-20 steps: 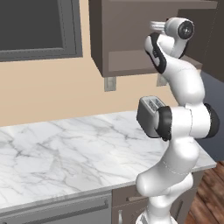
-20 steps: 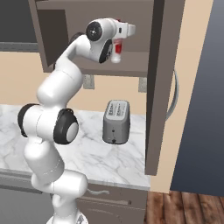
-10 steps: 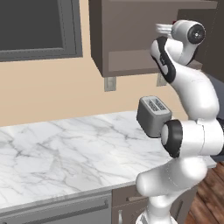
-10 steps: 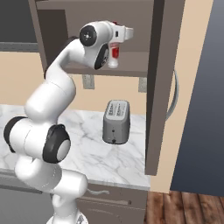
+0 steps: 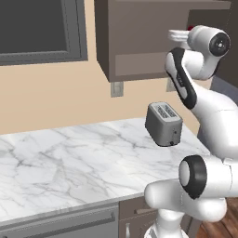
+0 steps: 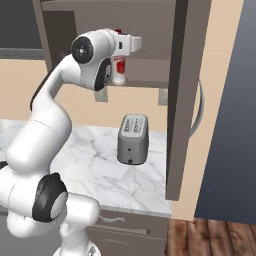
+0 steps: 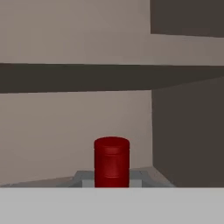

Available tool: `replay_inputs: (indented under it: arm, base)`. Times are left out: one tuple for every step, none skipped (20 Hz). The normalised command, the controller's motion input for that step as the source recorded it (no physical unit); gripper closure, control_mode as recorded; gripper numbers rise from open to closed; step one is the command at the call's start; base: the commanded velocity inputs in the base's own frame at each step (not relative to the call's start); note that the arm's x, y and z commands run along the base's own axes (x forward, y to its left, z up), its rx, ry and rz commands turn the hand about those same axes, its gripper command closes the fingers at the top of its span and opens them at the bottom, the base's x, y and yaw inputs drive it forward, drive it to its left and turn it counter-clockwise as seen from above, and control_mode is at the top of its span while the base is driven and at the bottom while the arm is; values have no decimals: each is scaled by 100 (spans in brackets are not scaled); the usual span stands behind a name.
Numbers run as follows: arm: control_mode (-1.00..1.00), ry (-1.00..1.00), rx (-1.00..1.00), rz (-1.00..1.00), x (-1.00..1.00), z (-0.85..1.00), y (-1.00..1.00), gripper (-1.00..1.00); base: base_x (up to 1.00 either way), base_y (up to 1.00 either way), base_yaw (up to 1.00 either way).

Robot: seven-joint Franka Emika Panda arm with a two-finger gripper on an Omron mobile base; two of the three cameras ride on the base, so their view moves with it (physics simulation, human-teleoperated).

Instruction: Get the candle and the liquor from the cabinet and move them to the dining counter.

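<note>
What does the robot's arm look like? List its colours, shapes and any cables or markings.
The arm is glossy white with rounded, tube-like links. Its joints carry dark grey round caps and dark bands. No cables show, but one dark band has small printed markings. The claw has a white, boxy body.

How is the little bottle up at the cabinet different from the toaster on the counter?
The liquor bottle is white with a red cap; the toaster is grey all over. The bottle is small and slim, while the toaster is bigger and boxy. The bottle is up at the open cabinet in the robot's hand, but the toaster sits lower on the marble counter, with nothing touching it. Both stand upright.
</note>
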Motion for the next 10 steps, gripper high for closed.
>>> replay_inputs:
  arm:
    - [-100,1,0,3,-83,1,25,100]
    - [-100,3,0,3,-83,0,26,100]
    - [-100,3,0,2,-81,0,27,100]
    - [-100,3,0,2,-84,0,28,100]
    - [-100,3,0,3,-95,0,25,100]
    - [-100,3,0,3,-100,0,21,100]
    - [-100,3,0,4,-100,0,21,100]
    - [-100,4,0,4,-100,0,24,100]
    - [-100,4,0,5,-100,0,24,100]
    - [-100,4,0,4,-100,0,29,100]
  base:
    - [0,0,0]
    - [0,0,0]
    - [0,0,0]
    - [0,0,0]
    - [0,0,0]
    - [0,0,0]
    - [0,0,0]
    - [0,0,0]
    - [0,0,0]
    - [0,0,0]
